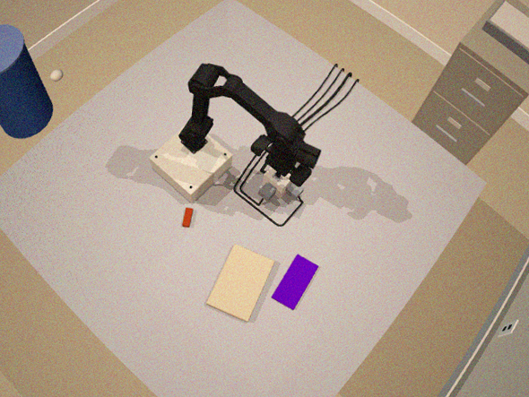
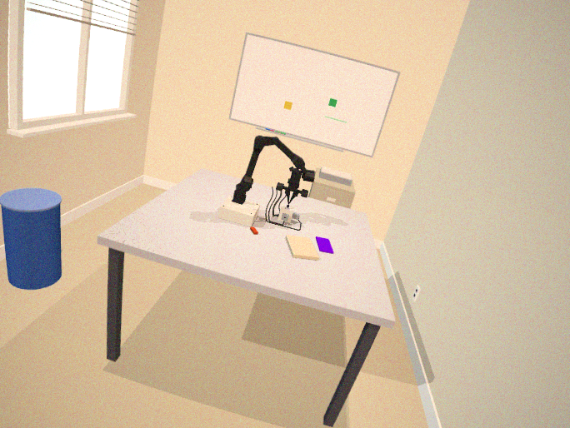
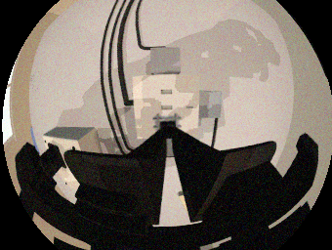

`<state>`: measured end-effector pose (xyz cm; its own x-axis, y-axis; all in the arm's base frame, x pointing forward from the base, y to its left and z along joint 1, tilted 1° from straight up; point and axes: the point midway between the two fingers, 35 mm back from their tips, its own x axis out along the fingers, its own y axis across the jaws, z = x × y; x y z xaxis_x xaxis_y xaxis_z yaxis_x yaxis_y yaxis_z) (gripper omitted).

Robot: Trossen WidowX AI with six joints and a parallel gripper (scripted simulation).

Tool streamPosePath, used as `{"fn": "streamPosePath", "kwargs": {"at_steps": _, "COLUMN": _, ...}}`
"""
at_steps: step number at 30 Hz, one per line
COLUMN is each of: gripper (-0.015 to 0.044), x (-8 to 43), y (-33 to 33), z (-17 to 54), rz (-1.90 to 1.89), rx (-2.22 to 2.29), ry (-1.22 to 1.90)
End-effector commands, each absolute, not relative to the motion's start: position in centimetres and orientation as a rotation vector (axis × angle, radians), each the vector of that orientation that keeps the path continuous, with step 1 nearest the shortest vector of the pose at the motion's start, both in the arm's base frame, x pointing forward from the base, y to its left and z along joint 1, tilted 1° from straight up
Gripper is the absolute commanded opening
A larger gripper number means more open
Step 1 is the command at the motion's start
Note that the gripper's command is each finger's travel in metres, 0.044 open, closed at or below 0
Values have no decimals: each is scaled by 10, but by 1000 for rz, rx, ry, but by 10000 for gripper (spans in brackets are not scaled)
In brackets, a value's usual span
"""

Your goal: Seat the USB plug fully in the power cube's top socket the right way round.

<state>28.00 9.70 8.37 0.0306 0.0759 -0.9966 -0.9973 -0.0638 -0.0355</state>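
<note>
The pale power cube [image 1: 281,184] [image 2: 282,214] [image 3: 143,93] stands on the table, with two slots in line on its top in the wrist view. My gripper [image 1: 277,174] [image 2: 288,206] [image 3: 168,132] points down at the top of the cube and is shut on the USB plug [image 3: 167,118]. Only a small grey part of the plug shows beyond the fingertips. The fingers hide the socket under it, so its depth and which way round it is cannot be told.
Grey plugs sit at two sides of the cube, one [image 3: 165,61] beyond it and one [image 3: 210,104] to its right. Black cables run around it. A red block [image 1: 187,217] [image 2: 254,230], a tan book [image 1: 241,282] [image 2: 302,247] and a purple pad [image 1: 295,282] [image 2: 324,245] lie on the table.
</note>
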Motion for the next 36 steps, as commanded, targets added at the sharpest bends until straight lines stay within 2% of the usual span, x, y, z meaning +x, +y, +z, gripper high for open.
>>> {"fn": "streamPosePath", "kwargs": {"at_steps": 1, "gripper": 0, "x": 280, "y": 97, "z": 83, "rz": 1272, "rx": -1217, "ry": 1094}}
{"fn": "streamPosePath", "kwargs": {"at_steps": 36, "gripper": 0, "x": 280, "y": 97, "z": 78, "rz": 1272, "rx": -1217, "ry": 1094}}
